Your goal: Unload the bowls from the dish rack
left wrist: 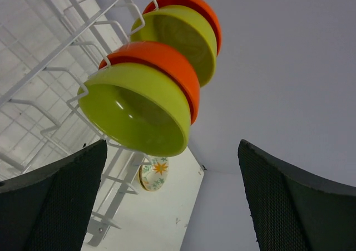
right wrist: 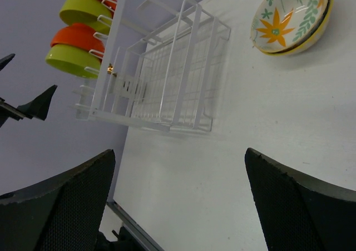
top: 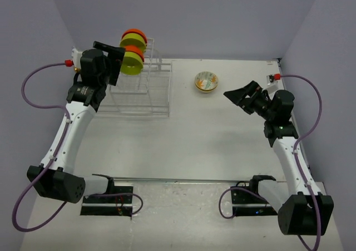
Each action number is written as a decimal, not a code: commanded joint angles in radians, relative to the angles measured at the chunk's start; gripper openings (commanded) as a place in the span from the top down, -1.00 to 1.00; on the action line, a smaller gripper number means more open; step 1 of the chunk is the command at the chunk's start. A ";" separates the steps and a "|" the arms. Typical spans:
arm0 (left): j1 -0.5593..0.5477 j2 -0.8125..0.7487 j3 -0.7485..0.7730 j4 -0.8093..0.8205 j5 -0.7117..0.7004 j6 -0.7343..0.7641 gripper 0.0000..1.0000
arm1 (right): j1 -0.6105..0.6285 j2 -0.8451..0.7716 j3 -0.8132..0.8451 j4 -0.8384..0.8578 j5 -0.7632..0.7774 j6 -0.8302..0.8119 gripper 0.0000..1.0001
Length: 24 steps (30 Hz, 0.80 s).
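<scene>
The white wire dish rack [top: 146, 89] stands at the back left and holds several bowls upright in its tall slotted section: a lime-green bowl [top: 132, 67] nearest, an orange one [top: 134, 51] behind it, then another green [top: 132, 40] and another orange [top: 134, 33]. The white floral bowl [top: 206, 82] sits on the table right of the rack. My left gripper [top: 117, 60] is open, raised beside the nearest green bowl [left wrist: 136, 109], not touching it. My right gripper [top: 238, 97] is open and empty, above the table right of the floral bowl [right wrist: 292, 18].
Grey walls close the table at back and sides. The rack's low basket [right wrist: 167, 73] has no dishes in it. A metal rail [top: 178, 180] runs along the near edge between the arm bases.
</scene>
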 commanded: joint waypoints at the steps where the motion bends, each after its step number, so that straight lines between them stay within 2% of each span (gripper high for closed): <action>1: 0.043 0.004 -0.028 0.151 0.154 -0.035 -0.98 | -0.024 0.016 -0.017 0.050 -0.040 -0.014 -0.97; 4: 0.046 0.024 -0.062 0.196 0.189 -0.055 -0.94 | -0.034 0.033 -0.017 0.055 -0.062 -0.011 -0.98; 6: 0.046 0.037 -0.109 0.245 0.188 -0.078 -0.83 | -0.041 0.038 -0.020 0.057 -0.068 -0.012 -0.98; 8: 0.046 0.043 -0.129 0.285 0.188 -0.083 -0.58 | -0.044 0.035 -0.025 0.057 -0.069 -0.017 -0.98; 15: 0.046 0.069 -0.159 0.356 0.168 -0.092 -0.29 | -0.061 0.040 -0.028 0.060 -0.068 -0.022 -0.98; 17: 0.046 0.066 -0.172 0.371 0.154 -0.094 -0.05 | -0.061 0.044 -0.028 0.061 -0.069 -0.022 -0.98; 19: 0.046 0.061 -0.189 0.383 0.148 -0.097 0.00 | -0.064 0.046 -0.028 0.061 -0.068 -0.025 -0.98; 22: 0.046 0.061 -0.200 0.397 0.159 -0.107 0.36 | -0.065 0.044 -0.028 0.060 -0.071 -0.029 -0.98; 24: 0.046 0.058 -0.203 0.403 0.166 -0.111 0.37 | -0.067 0.043 -0.030 0.057 -0.069 -0.032 -0.98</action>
